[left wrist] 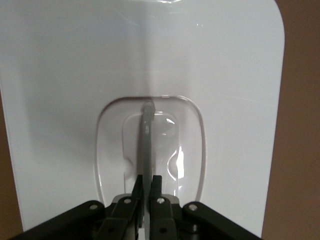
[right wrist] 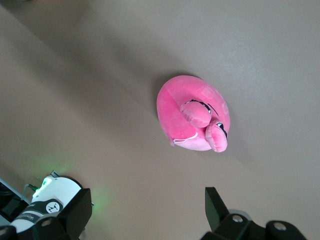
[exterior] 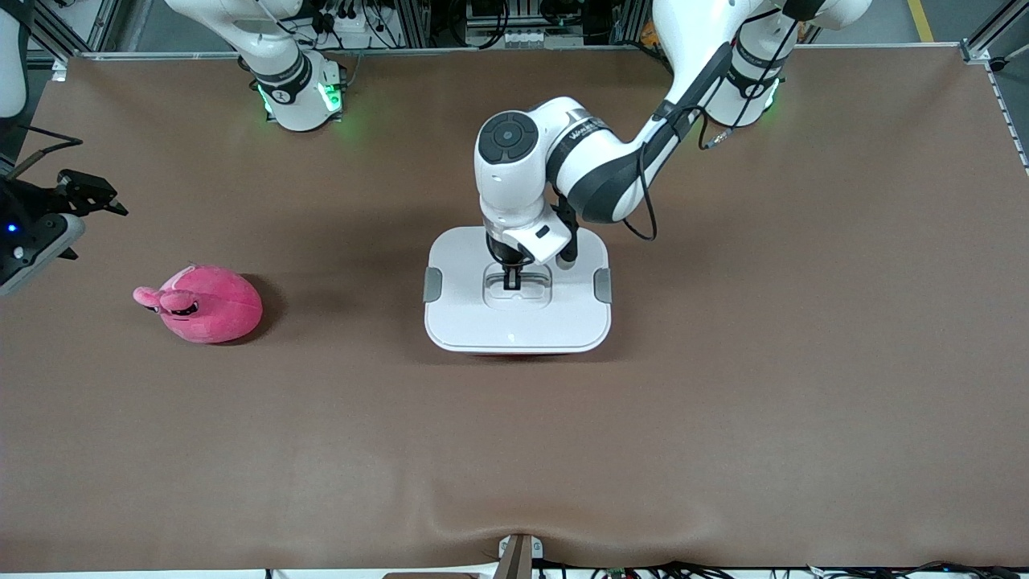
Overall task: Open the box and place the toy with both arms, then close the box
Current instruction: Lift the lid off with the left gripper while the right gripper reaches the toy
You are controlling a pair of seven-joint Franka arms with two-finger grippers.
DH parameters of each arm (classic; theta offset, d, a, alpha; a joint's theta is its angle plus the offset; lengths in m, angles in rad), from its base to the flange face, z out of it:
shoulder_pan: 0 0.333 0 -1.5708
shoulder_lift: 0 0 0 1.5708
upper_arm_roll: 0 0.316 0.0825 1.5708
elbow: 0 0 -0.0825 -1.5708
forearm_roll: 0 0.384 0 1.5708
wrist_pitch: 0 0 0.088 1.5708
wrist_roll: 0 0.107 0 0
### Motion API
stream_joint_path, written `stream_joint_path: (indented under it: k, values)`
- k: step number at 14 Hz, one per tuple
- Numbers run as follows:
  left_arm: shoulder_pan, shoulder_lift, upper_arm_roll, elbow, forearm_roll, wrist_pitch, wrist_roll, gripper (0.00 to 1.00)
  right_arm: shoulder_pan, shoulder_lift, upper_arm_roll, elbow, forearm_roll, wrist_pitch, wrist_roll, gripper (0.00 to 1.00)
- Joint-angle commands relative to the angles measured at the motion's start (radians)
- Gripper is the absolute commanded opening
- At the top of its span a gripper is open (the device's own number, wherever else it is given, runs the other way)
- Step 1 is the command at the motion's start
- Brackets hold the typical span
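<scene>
Centrally in the front view, the box (exterior: 517, 293) sits on the brown surface (exterior: 723, 402) with its white lid (exterior: 514, 322) still on, and a thin strip of its pink tub shows under the lid's lower edge. Grey clips (exterior: 432, 285) mark the lid's two short sides. The left arm (exterior: 643, 145) comes from its base at the upper right of the frame and bends down over the lid. Its left hand (exterior: 511, 278) is set in the recessed middle of the lid, with the fingers pressed together on the thin grey handle (left wrist: 146, 145). In the left wrist view the two black fingertips (left wrist: 138, 192) pinch that upright bar at the bottom middle of the frame, with the glossy lid filling most of the picture.

At the middle left of the front view, the toy (exterior: 205, 304) lies on the surface, well apart from the box and toward the right arm's end. It is a rounded pink plush with a snout and dark eye marks. The right hand (exterior: 76, 197) hangs at the left edge of the frame, above and beside the toy, touching nothing. In the right wrist view its fingers (right wrist: 216, 207) stand wide apart along the bottom of the frame, and the toy (right wrist: 192, 114) shows near the centre. A green-lit base (right wrist: 52, 192) shows at the lower left of that view.
</scene>
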Motion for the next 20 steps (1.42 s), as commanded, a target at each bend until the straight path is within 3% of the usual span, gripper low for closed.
stream_joint_path:
  k: [1, 13, 20]
  values:
    - [-0.013, -0.017, 0.001, 0.001, 0.034, -0.003, -0.002, 0.02, -0.011, -0.006, 0.006, -0.045, -0.011, 0.050, -0.072, 1.00]
    - [-0.002, -0.113, 0.009, 0.000, 0.046, -0.031, 0.010, 0.00, -0.014, 0.056, 0.006, -0.110, -0.039, 0.174, -0.307, 1.00]
    - [0.037, -0.200, 0.013, -0.003, 0.063, -0.167, 0.053, 0.00, -0.019, 0.070, 0.006, -0.176, -0.039, 0.307, -0.364, 1.00]
